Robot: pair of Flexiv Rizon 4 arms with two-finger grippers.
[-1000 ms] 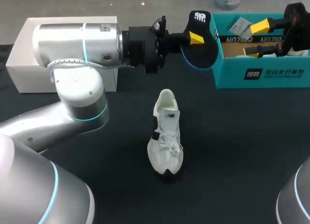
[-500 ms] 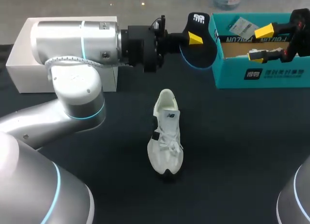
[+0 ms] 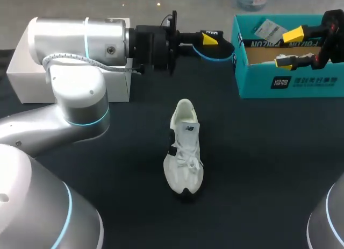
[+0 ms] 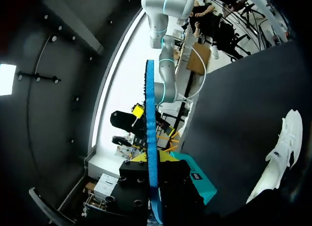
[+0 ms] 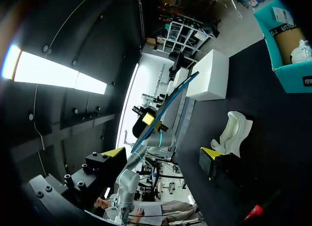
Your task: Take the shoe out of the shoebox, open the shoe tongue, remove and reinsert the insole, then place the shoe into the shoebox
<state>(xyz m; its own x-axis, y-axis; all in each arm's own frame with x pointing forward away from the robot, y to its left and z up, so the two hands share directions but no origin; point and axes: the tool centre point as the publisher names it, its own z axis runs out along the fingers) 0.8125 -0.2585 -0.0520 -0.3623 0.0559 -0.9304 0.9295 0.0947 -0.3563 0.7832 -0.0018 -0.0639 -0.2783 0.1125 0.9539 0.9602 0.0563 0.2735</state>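
Head view: left arm comes in from the left and stretches across the upper part of the frame. Left jaws clamped on the insole, black with a blue edge, one yellow fingertip on top of it. The insole sits almost flat in the upper middle, above the tabletop, its far end just beside the left wall of the teal shoebox; whether they touch, can't tell.

White shoe stands on its sole in the middle of the frame, out of the shoebox and well apart from it. Heel toward the top of the frame, dark toe toward the bottom, laces on.

The shoebox is open at upper right, with a tag and something brownish inside. Right arm comes in at the upper right corner. Right jaws hang over the open shoebox, spread wide, both yellow fingertips clear of each other, gripping nothing.

White box at upper left, partly behind the left arm.

Left wrist view: insole edge-on, running straight out between the left jaws. Shoe off to one side on the dark tabletop, shoebox ahead.

Right wrist view: right jaws wide apart and empty, shoe ahead of them, white box beyond the shoe, shoebox off to the side, insole in the distance
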